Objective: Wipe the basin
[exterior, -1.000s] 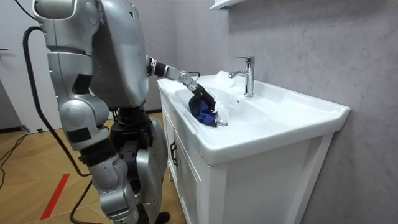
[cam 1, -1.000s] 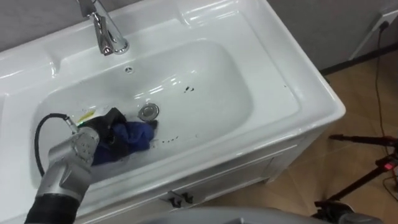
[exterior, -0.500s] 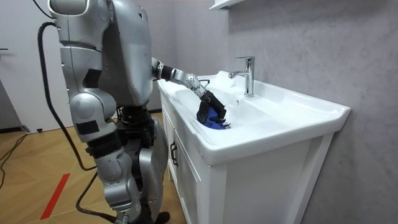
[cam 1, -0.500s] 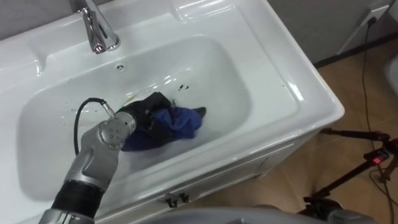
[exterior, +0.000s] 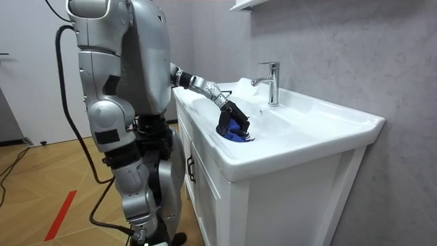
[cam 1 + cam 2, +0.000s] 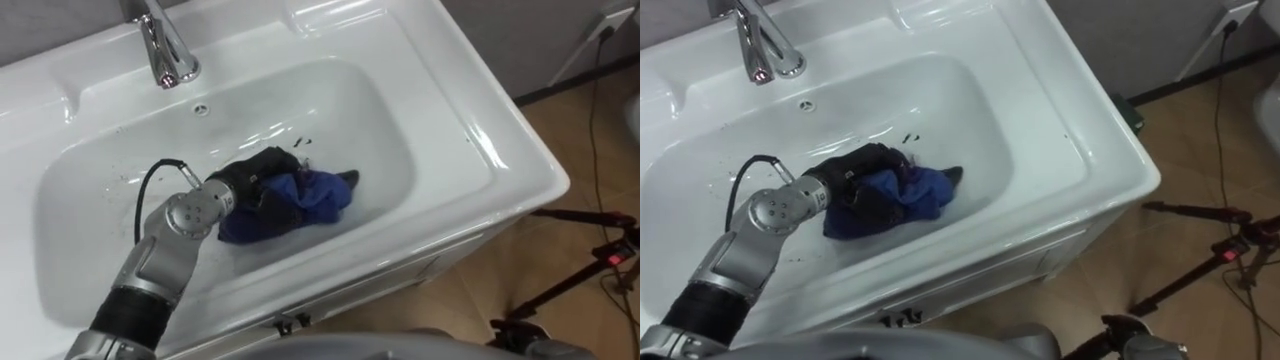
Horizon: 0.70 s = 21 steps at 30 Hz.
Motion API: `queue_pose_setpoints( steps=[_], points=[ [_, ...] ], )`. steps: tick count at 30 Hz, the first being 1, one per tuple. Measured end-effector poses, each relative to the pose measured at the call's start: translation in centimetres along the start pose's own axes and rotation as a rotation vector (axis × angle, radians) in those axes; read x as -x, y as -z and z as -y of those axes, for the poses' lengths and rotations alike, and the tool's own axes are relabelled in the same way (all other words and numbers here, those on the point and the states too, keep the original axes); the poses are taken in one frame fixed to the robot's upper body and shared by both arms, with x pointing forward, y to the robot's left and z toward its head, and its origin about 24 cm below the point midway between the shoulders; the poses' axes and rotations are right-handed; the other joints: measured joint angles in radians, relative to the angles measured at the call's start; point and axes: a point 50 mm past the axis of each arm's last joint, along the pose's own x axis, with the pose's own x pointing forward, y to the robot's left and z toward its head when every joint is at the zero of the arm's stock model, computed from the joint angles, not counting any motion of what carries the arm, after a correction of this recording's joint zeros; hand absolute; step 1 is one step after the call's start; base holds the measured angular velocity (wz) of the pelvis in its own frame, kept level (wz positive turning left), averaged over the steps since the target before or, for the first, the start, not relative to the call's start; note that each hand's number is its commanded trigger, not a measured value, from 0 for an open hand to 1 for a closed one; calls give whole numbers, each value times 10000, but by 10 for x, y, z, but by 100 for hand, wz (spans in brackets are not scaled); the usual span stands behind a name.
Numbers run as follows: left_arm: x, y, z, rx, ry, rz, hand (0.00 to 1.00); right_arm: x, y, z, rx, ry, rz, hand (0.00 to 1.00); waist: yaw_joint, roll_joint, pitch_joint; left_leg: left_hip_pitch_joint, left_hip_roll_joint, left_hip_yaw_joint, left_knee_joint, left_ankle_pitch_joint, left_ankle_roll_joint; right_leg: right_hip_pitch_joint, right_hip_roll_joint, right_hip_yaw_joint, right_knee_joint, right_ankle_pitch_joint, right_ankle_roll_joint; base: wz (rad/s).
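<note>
Where left hand fingers curl, blue cloth bunches beneath them.

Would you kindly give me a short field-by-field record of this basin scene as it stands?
Fixture: white ceramic basin on a white cabinet
Tap: chrome faucet at the back rim
Cloth: crumpled blue cloth on the basin floor
Hand: dark left hand, fingers curled on the cloth
Marks: small dark specks just behind the hand, towards the faucet
Robot: standing at the basin's front

White basin, crumpled blue cloth on its bottom
</note>
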Motion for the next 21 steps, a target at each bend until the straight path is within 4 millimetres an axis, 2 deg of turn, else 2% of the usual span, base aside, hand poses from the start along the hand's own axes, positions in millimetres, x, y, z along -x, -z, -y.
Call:
queue_pose_setpoints(
  steps=[6,13,21],
  points=[
    [-2,-2,1,17,-213,110,100,0,1,-2,302,97,-73,0,22,46,20,-18,-4,18,8,2,4,-8,-5,22,-1,-1,2,1],
    [1,4,7,-187,-655,-60,100,-1,-2,-5,358,59,3,0,76,127,-26,3,37,23,71,5,9,-6,53,143,-5,-1,1,-3],
    [0,12,8,-738,-916,-691,100,0,10,-7,729,-156,-412,0,67,176,-58,154,168,192,183,2,9,89,141,297,43,6,-19,-8]
  ],
)
